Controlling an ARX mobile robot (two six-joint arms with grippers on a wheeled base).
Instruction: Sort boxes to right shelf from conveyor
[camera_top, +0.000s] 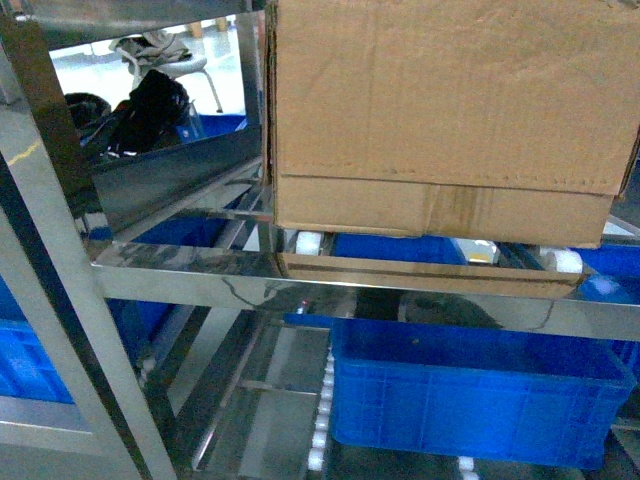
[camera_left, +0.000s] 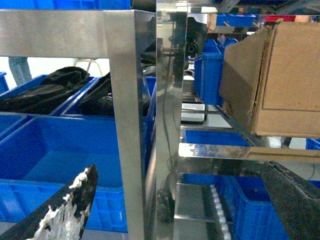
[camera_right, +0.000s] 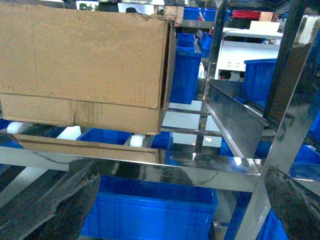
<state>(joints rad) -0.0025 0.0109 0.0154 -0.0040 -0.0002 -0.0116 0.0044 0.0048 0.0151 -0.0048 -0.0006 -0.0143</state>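
Observation:
A large brown cardboard box (camera_top: 450, 110) rests on the white rollers (camera_top: 308, 242) of the steel shelf (camera_top: 330, 280), just behind its front rail. In the left wrist view the box (camera_left: 285, 85) is to the upper right, beyond a shelf post (camera_left: 120, 75). My left gripper (camera_left: 179, 172) is open, fingers wide apart, with nothing between them. The right wrist view has the box (camera_right: 85, 60) at the upper left above the shelf rail (camera_right: 200, 167). My right gripper (camera_right: 182, 175) is open too and holds nothing. Neither gripper touches the box. The conveyor is out of view.
A blue plastic bin (camera_top: 470, 400) sits on the tier below the box. More blue bins (camera_left: 55, 145) fill the rack to the left, some holding dark cloth (camera_left: 45, 90). A slanted steel side plate (camera_right: 235, 120) stands right of the box. Shelf posts stand close to both grippers.

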